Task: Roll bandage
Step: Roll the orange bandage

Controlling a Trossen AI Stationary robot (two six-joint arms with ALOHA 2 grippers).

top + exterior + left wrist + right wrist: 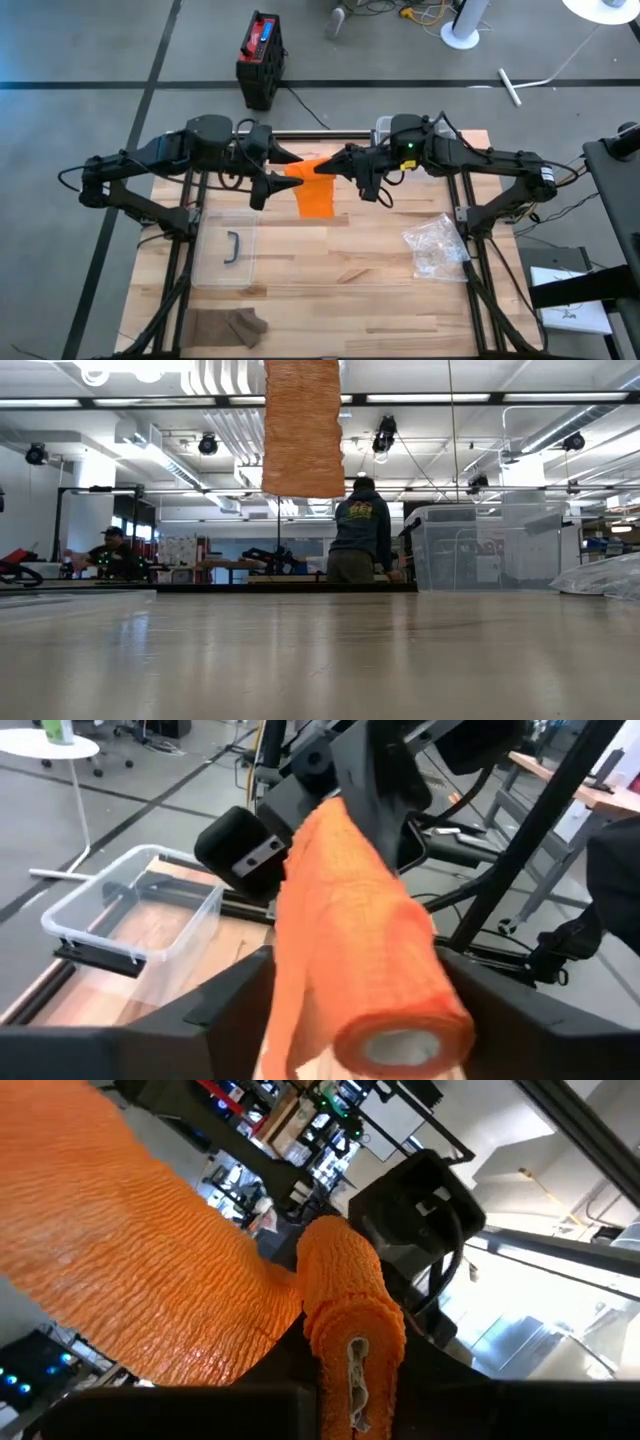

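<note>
An orange bandage is partly wound into a roll (312,170), held in the air between my two grippers over the far middle of the wooden table (330,290). Its loose tail (318,200) hangs flat below the roll. In the low view the tail (300,425) ends well above the tabletop. My left gripper (287,181) comes from the left and is closing on the roll. My right gripper (336,166) comes from the right and is shut on the roll's other end. The roll's hollow core (400,1045) shows in the left wrist view. My left gripper is closing on the roll's left end (330,1020) with its two fingers (215,1015), coming level from the table's left. The roll lies along the fingers, lifted clear of the table. My right gripper pinches the roll's right end (345,1315) between its two fingers, coming level from the table's right. The roll lies along the fingers. The unrolled strip (130,1260) spreads away from the roll and hangs slack.
A clear plastic box with a dark handle (228,250) lies at the left middle, and a crumpled clear bag (435,248) at the right. A dark cloth (225,325) lies at the near edge. A clear container (385,126) sits at the far edge. People stand in the room beyond.
</note>
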